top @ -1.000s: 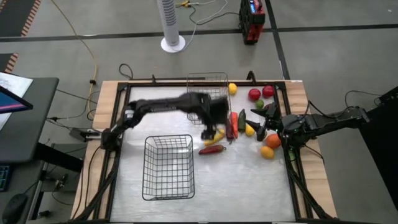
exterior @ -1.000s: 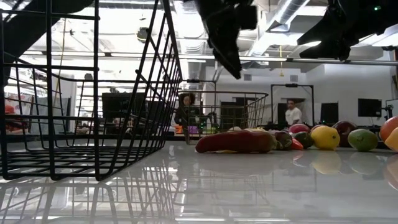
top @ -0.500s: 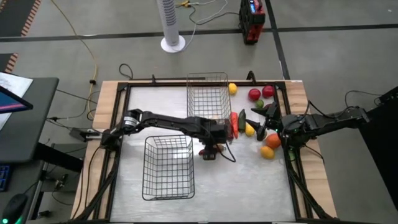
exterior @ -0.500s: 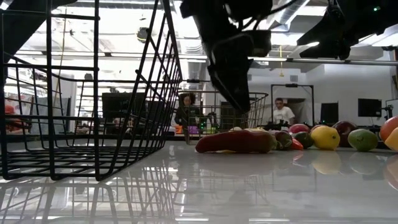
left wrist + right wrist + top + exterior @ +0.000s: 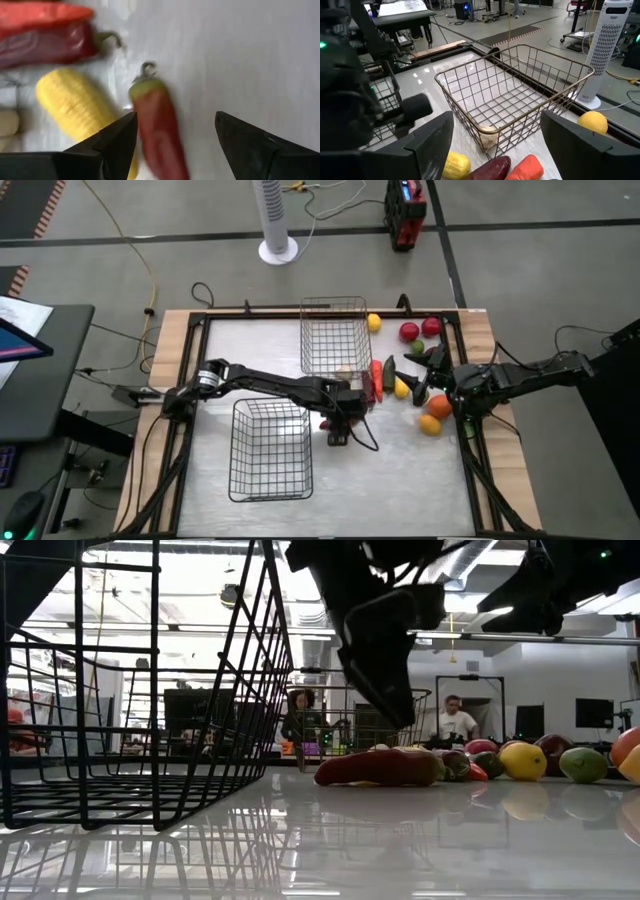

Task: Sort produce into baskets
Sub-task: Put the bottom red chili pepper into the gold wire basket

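My left gripper (image 5: 340, 423) is open, pointing down over a red pepper (image 5: 157, 125) that lies on the white table between the two baskets. In the left wrist view its fingers stand on either side of the pepper. In the low view the gripper (image 5: 385, 690) hangs just above the pepper (image 5: 378, 768). A yellow corn cob (image 5: 70, 106) and dark red peppers (image 5: 50, 42) lie beside it. My right gripper (image 5: 420, 380) waits open over the produce at the right. The far basket (image 5: 335, 335) holds a whitish piece (image 5: 487, 136). The near basket (image 5: 270, 448) looks empty.
Apples (image 5: 409, 332), a lemon (image 5: 373, 322), a lime (image 5: 417, 348) and oranges (image 5: 438, 406) lie at the right and far right. More peppers (image 5: 376, 375) lie by the far basket. People stand in the room behind the table (image 5: 455, 720).
My left gripper has swung from beside the far basket toward the table's near edge and come down over the red pepper. The produce and my right arm have kept still.
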